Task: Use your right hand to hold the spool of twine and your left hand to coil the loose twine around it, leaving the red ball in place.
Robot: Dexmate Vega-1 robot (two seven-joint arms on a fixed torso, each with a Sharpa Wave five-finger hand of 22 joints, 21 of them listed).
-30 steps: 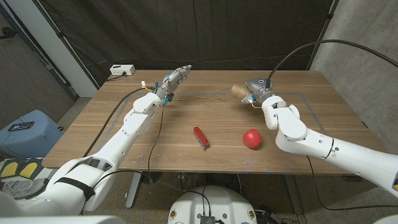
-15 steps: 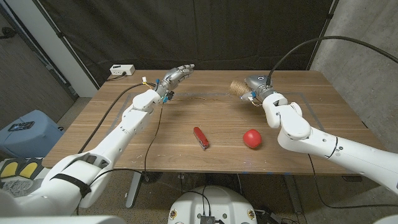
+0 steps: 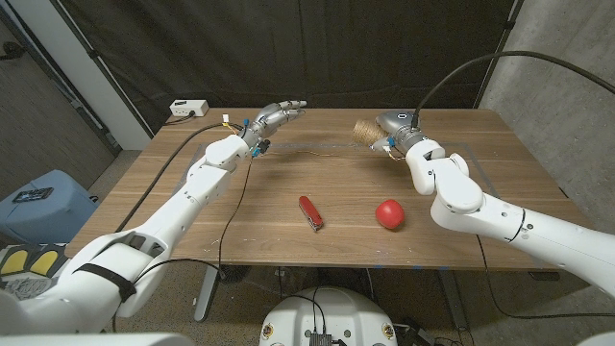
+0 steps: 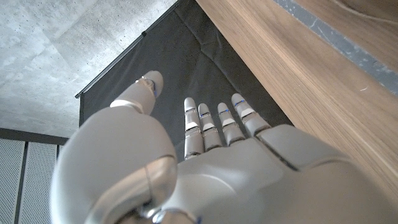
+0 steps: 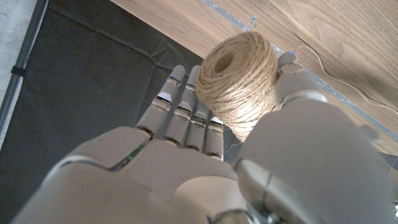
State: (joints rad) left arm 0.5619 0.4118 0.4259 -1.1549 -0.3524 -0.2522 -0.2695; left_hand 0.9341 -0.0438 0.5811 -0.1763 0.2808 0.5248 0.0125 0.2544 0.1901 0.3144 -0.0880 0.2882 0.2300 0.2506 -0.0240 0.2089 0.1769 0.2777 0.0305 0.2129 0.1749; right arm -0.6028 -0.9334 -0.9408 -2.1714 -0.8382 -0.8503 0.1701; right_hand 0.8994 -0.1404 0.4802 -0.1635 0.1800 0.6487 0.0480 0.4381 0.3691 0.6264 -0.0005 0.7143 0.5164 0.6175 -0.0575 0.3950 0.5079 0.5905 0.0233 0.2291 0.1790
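We've got the round spool of tan jute twine (image 3: 365, 132) right in our right hand (image 3: 394, 133), lifted off the wood at the far side of the table; in the right wrist view the spool (image 5: 239, 84) sits wedged between the thumb and the straight fingers (image 5: 186, 112). A thin loose strand of twine (image 3: 317, 148) trails from it across the boards toward our left hand (image 3: 274, 117). Nearer us than the right hand lies the small red ball (image 3: 388, 213), and beside that, toward the left hand, a red folding pocket knife (image 3: 310, 211).

All of it rests on the brown wooden table (image 3: 192, 216), with a black curtain (image 3: 336, 48) behind and a white box (image 3: 188, 109) at the far corner beyond the left hand.

Our left hand (image 4: 205, 162) hovers with fingers extended side by side, thumb apart, nothing in it; whether it touches the strand we can't tell.
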